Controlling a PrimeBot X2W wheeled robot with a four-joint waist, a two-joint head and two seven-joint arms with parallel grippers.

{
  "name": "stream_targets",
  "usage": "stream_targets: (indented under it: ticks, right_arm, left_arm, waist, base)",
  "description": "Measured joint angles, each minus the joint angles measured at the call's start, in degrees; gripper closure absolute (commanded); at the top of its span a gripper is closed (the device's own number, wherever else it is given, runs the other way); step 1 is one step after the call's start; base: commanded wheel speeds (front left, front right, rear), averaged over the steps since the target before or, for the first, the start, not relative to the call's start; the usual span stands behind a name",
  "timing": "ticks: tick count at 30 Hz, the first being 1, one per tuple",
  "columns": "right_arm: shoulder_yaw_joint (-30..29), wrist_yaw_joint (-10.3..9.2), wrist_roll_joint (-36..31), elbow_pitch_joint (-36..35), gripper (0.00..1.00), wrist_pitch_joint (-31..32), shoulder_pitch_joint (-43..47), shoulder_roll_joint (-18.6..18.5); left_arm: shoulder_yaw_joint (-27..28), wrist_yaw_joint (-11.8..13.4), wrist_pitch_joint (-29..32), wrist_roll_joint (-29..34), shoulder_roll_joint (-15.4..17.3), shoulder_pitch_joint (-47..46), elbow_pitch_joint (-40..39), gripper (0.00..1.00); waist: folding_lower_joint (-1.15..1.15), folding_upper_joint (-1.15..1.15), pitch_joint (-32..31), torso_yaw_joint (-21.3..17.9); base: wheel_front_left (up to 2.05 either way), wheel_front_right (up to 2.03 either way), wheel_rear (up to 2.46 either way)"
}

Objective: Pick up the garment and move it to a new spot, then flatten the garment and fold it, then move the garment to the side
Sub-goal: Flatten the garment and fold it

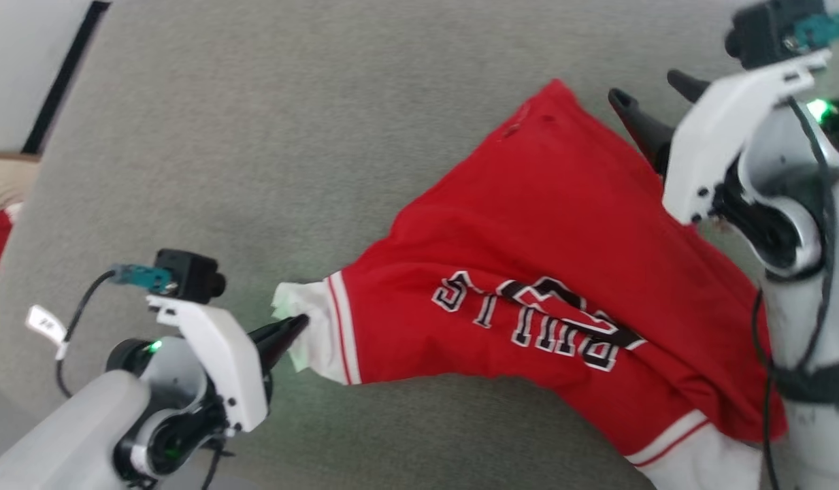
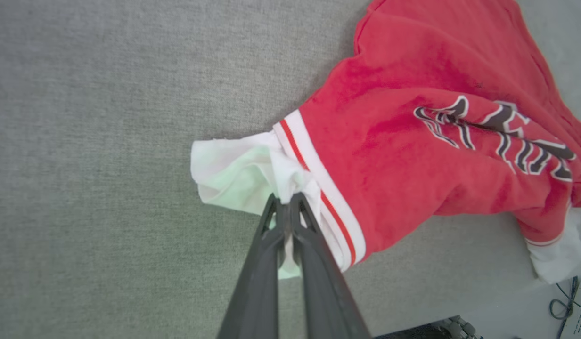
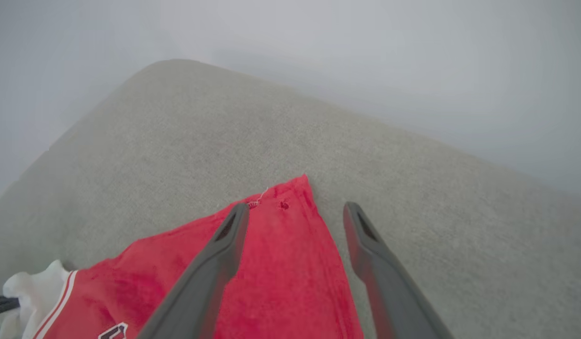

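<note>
Garment (image 1: 548, 272) lies bunched on the grey table (image 1: 256, 136). Left gripper (image 2: 284, 200) is pinched tight on its white sleeve (image 2: 233, 169). Right gripper (image 3: 296, 209) is spread wide, empty, over the red corner. Right wrist view catches a loose thread (image 3: 256, 201) beside its finger.

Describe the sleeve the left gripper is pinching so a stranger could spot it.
On the grey fabric surface lies a red garment with black lettering. A white sleeve pokes out past striped trim at its left end. Unlike the other white sleeve, this one is pinched by the fingers of the left gripper.
</note>
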Motion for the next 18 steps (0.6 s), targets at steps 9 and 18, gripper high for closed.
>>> stream_targets:
  ticks: [9,18]
  right_arm:
    - [9.31,0.0,1.26,24.7,0.0,-2.13,-12.61,-5.49]
    - [19.29,0.0,3.07,41.29,0.0,2.75,-20.28,-8.51]
  left_arm:
    - [-2.53,-4.23,1.36,1.76,-5.89,-5.54,5.42,1.0]
    - [-3.87,-7.71,1.36,2.18,-10.0,-8.44,10.65,1.0]
  waist:
    - [0.0,0.0,2.52,6.83]
    - [0.0,0.0,5.04,11.89]
  base:
    - [0.0,0.0,0.0]
    - [0.0,0.0,0.0]
